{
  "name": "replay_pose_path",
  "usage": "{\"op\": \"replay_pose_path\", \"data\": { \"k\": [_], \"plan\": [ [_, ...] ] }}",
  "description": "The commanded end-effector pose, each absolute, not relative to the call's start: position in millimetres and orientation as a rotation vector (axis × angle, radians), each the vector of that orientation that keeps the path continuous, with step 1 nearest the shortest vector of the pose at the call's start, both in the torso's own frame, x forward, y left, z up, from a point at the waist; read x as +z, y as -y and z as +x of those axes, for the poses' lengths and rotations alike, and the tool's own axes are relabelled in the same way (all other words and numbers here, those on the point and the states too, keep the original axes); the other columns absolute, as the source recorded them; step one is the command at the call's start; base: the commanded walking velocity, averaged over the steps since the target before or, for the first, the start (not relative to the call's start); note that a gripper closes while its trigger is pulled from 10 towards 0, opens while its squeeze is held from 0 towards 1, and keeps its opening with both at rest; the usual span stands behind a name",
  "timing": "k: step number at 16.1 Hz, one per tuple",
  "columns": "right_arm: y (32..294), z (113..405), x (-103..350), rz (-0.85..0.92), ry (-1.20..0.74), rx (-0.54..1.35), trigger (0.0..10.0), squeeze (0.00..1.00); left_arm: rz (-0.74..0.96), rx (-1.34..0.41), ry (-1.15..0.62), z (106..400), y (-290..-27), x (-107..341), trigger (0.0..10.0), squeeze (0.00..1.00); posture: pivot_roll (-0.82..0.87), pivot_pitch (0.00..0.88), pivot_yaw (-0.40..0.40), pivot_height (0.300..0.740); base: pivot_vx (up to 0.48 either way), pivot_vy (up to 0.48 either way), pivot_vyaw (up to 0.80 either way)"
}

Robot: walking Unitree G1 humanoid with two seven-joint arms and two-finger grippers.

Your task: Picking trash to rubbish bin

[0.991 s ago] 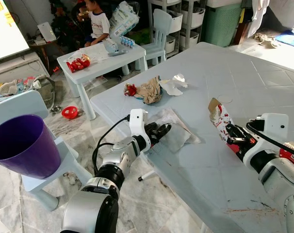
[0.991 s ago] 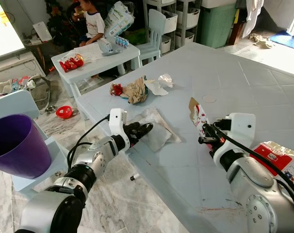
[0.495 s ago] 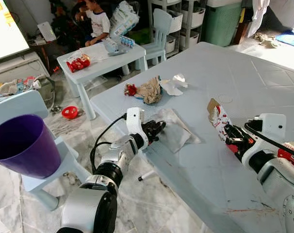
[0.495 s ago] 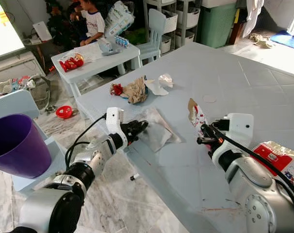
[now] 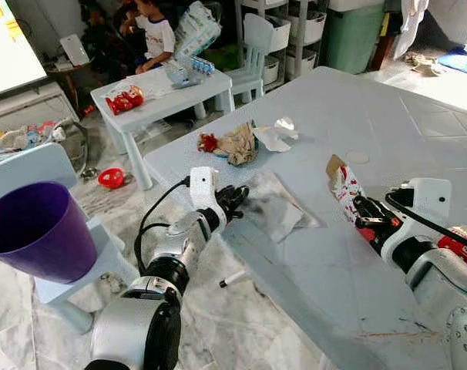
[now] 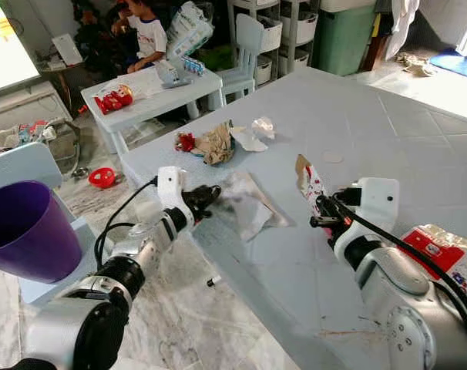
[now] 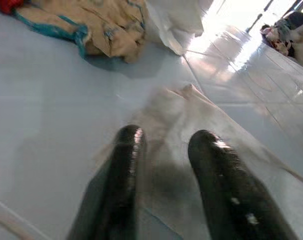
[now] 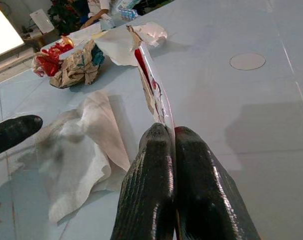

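Left gripper [image 5: 235,197] — fingers apart, low at the near-left edge of the big table [image 5: 388,139], tips at the near corner of the flat tissue [image 5: 278,202]. The tissue lies straight ahead of the fingers, its long side running away from them, so this arm is the nearer one. Right gripper [image 6: 320,211] — clamped on an upright wrapper [image 6: 309,180]. Purple bin [image 5: 35,231] sits well off to the left, below table height.
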State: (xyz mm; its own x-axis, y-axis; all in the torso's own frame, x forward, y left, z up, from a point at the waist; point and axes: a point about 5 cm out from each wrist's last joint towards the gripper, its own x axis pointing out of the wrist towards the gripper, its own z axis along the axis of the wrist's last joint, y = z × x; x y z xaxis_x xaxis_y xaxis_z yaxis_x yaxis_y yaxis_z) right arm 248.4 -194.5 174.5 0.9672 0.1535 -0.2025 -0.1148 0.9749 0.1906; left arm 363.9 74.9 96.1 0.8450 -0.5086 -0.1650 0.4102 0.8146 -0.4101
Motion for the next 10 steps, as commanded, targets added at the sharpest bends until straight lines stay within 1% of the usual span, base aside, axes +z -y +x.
{"op": "replay_pose_path", "data": {
  "k": [1,4,7,10],
  "plan": [
    [190.9,250.9,176.4,0.181,-0.213,0.149,0.0,0.0,-0.356,-0.498,-0.237,367.5,-76.7,103.2,10.0,1.0,-0.23,0.026,0.069,0.74,0.0,0.0,0.0],
    [194.3,251.5,181.2,0.182,-0.176,0.117,0.0,0.0,-0.359,-0.477,-0.215,373.1,-74.7,112.5,10.0,1.0,-0.23,0.028,0.072,0.74,0.0,0.0,0.0],
    [194.3,250.0,183.0,0.174,-0.166,0.111,0.0,0.0,-0.341,-0.468,-0.236,375.6,-74.1,114.6,10.0,1.0,-0.24,0.034,0.076,0.74,0.0,0.0,0.0],
    [194.2,246.5,182.2,0.165,-0.17,0.107,0.0,0.0,-0.363,-0.443,-0.268,377.3,-74.8,114.6,10.0,1.0,-0.25,0.042,0.076,0.74,0.0,0.0,0.0]
  ]
}}
